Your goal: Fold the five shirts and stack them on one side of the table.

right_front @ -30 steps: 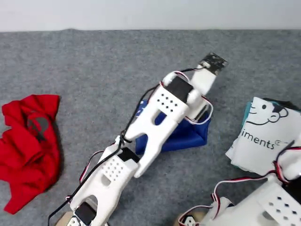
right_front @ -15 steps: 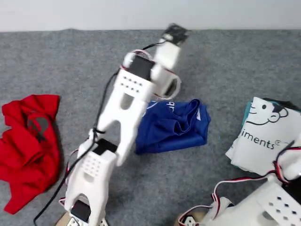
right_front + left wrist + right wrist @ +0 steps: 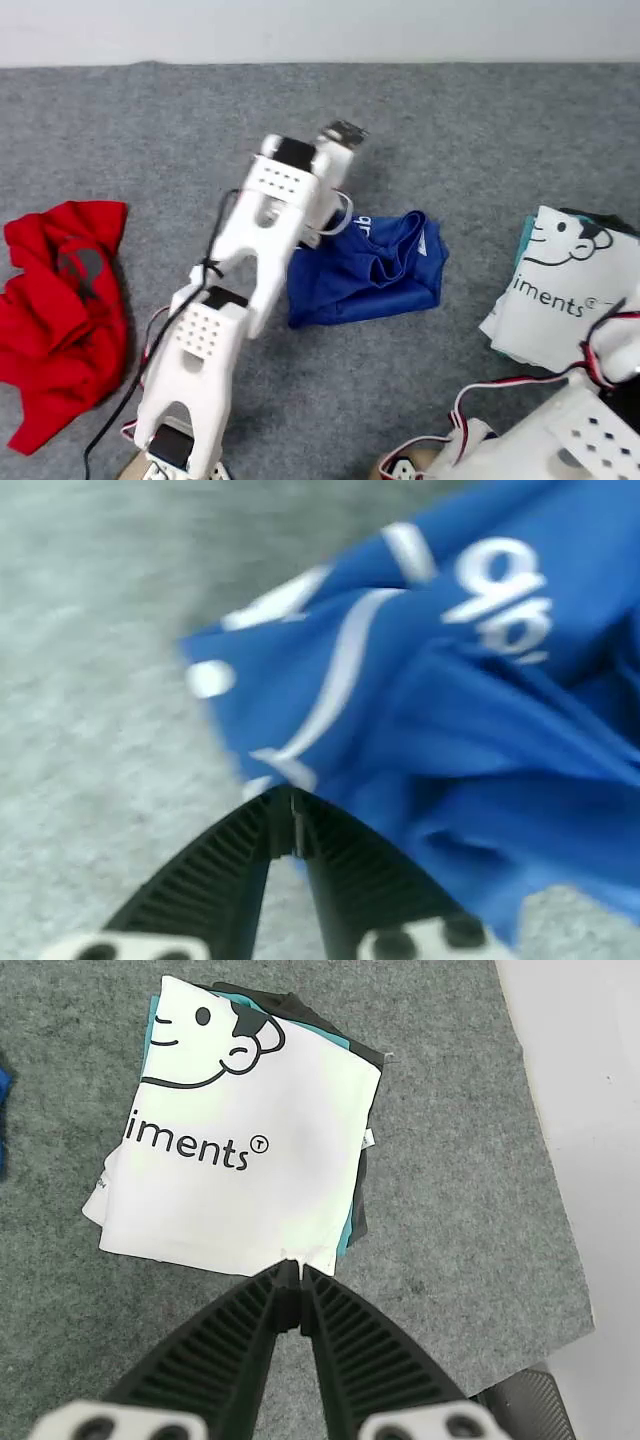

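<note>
The crumpled blue shirt (image 3: 372, 268) lies mid-frame on the desk (image 3: 480, 150). The left gripper (image 3: 291, 825) has its fingers pressed together at the shirt's hem, seemingly empty. The right gripper (image 3: 292, 1290) is likewise closed. Best to part the left fingers, pinch one hem corner and spread it flat. A second ago the left arm covered the shirt; it has since swung left.

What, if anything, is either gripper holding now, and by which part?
Nothing that shows: the left gripper is shut at the edge of the blue shirt, no cloth between its jaws; the right gripper is shut above the white shirt.
</note>
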Action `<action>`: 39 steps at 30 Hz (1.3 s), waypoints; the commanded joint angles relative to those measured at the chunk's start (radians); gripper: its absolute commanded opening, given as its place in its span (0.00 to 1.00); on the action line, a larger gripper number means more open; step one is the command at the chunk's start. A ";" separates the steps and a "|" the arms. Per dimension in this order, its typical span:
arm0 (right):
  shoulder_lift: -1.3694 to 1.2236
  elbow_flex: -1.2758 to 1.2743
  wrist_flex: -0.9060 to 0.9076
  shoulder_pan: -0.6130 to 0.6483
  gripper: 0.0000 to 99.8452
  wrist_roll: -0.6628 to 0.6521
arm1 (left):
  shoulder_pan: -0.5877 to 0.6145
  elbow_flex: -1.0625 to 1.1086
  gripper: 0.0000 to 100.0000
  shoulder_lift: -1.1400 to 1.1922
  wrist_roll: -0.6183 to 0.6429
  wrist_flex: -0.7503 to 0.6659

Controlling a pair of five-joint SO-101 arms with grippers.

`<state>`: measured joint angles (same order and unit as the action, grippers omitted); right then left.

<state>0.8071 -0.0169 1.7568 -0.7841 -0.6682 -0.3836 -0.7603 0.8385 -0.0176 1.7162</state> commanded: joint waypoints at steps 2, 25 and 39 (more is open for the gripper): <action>0.012 0.005 0.041 -0.012 0.01 -0.008 | -0.117 -0.001 0.00 -0.017 -0.006 0.034; 0.012 0.003 0.041 -0.008 0.01 -0.006 | -0.347 0.303 0.00 -0.422 0.032 0.037; 0.008 0.003 0.041 -0.007 0.01 -0.006 | -0.344 0.340 0.00 -0.282 0.032 -0.038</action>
<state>0.8071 -0.0169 1.7568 -0.7856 -0.6682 -0.6536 -0.4166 0.5485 0.0146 1.6563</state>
